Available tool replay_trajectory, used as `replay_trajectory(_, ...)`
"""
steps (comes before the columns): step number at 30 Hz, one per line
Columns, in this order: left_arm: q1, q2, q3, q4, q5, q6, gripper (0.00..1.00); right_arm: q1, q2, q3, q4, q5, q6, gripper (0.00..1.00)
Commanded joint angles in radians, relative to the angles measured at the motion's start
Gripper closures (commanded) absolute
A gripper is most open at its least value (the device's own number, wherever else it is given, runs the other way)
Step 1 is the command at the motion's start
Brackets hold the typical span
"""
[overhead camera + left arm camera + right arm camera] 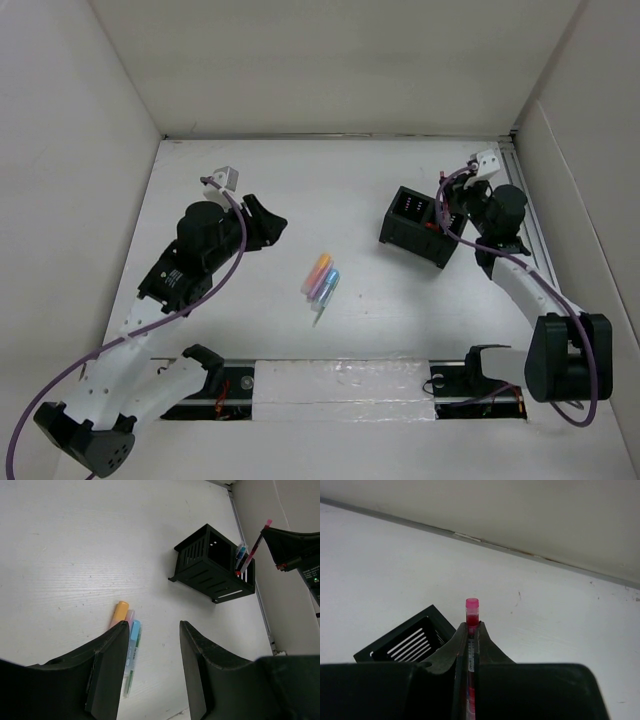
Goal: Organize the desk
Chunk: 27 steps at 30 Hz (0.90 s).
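Note:
The white desk holds four pens side by side at its middle: orange, pink, blue and a thin green one, seen together as a cluster from above. A black two-compartment organizer stands to their right. My right gripper is shut on a red pen. It holds the pen tilted over the organizer's right compartment, lower end inside beside blue pens. My left gripper hovers open left of the loose pens, with nothing between its fingers.
White panels wall the desk at the back and on both sides. A metal rail runs along the right edge. Both arm bases and a taped strip line the near edge.

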State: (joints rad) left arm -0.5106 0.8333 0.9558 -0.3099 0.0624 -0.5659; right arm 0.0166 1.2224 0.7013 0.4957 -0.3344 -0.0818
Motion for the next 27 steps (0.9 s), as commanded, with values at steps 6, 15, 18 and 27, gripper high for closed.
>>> replay_trajectory(6, -0.005, -0.019, -0.008, 0.006, -0.022, 0.012, 0.59, -0.007, -0.101, -0.037, 0.045, 0.009, 0.024, 0.37)
replay_trajectory(15, -0.005, -0.022, -0.006, 0.008, -0.052, 0.052, 0.59, 0.31, -0.175, 0.136, -0.451, 0.177, -0.085, 0.9)
replay_trajectory(18, -0.005, -0.028, -0.008, 0.012, -0.052, 0.06, 0.72, 0.53, -0.15, 0.093, -0.543, 0.3, -0.02, 0.96)
replay_trajectory(27, -0.005, -0.033, -0.022, 0.014, -0.047, 0.063, 0.89, 0.819, 0.133, 0.098, -0.545, 0.306, 0.159, 0.48)
